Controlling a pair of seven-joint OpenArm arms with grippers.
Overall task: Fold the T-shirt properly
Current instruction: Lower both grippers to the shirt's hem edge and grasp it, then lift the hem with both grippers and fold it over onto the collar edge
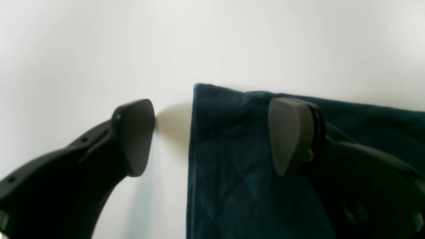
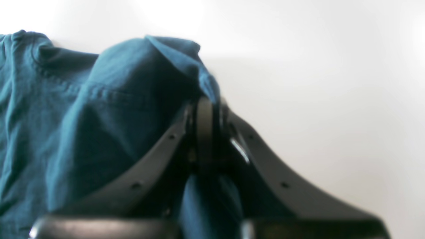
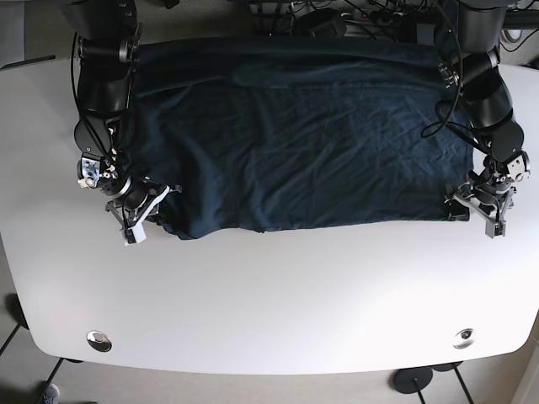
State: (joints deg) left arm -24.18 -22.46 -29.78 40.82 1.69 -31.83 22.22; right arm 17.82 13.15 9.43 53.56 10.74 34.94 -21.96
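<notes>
A dark blue T-shirt (image 3: 295,135) lies spread across the far half of the white table (image 3: 278,295). In the base view my right gripper (image 3: 145,215) sits at the shirt's near-left corner. Its wrist view shows the gripper (image 2: 206,109) shut on a raised bunch of the T-shirt (image 2: 66,116). My left gripper (image 3: 478,210) is at the near-right corner. It is open in the left wrist view (image 1: 212,136), straddling the edge of the T-shirt (image 1: 232,172): one finger (image 1: 136,136) over bare table, the other finger (image 1: 290,132) over the cloth.
Cables and equipment (image 3: 337,13) crowd the table's far edge behind the shirt. Both arm bases stand at the far corners. Two round metal fittings (image 3: 98,339) (image 3: 462,337) sit near the front corners of the table.
</notes>
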